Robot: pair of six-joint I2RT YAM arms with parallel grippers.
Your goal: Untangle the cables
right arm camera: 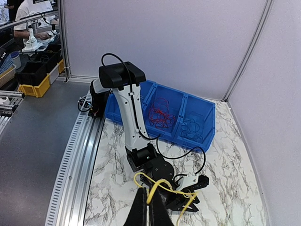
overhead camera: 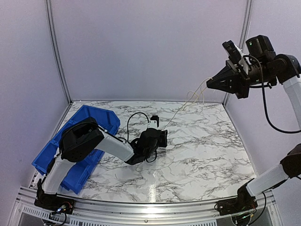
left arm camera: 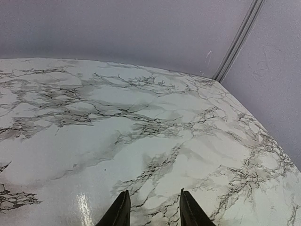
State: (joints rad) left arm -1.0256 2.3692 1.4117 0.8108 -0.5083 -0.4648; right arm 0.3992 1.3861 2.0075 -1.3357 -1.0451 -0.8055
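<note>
The right claw (overhead camera: 210, 83) hangs high over the far right corner of the table (overhead camera: 211, 146), pressed together on a yellow cable (right arm camera: 153, 188). The cable runs slanting down toward the table's middle, where the left claw (overhead camera: 163, 139) lies low with its fingers (left arm camera: 121, 212) spread and nothing between them. The cable's lower end seems to reach that claw, though contact is unclear. Along the left edge sits a blue bin (overhead camera: 94, 113): red cables (right arm camera: 160, 113) in its middle compartment, dark cables (right arm camera: 190, 128) in the one toward the far edge.
</note>
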